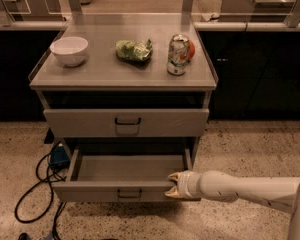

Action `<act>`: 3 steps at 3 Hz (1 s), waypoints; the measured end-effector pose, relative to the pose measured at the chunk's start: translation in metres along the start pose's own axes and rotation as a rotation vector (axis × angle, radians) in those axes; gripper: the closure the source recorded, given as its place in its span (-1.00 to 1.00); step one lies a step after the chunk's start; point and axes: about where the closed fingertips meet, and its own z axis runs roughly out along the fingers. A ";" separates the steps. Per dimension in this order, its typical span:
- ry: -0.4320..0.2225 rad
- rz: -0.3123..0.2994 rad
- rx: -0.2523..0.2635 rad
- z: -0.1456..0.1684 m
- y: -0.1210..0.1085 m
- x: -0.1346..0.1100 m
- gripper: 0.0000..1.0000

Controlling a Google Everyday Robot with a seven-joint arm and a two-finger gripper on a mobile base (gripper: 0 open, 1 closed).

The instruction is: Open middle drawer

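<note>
The middle drawer (125,190) is grey-beige with a small black loop handle (129,194). It stands pulled well out of the cabinet and its inside is empty. My gripper (170,185) reaches in from the right on a white arm (240,188) and sits at the right end of the drawer's front panel. Its two gold fingertips (172,176) are spread apart, one above the other, against that end. The top drawer (126,122) above it is closed. The lowest drawer is hidden under the open one.
On the cabinet top (105,71) stand a white bowl (69,50), a green snack bag (133,50) and a soda can (178,55) with an orange behind it. A blue plug and black cables (45,176) lie on the floor at the left. Dark counters stand behind.
</note>
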 end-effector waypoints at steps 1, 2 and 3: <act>0.000 0.000 0.000 0.000 0.000 0.000 0.16; 0.000 0.000 0.000 0.000 0.000 0.000 -0.31; 0.000 0.000 0.000 0.000 0.000 0.000 -0.77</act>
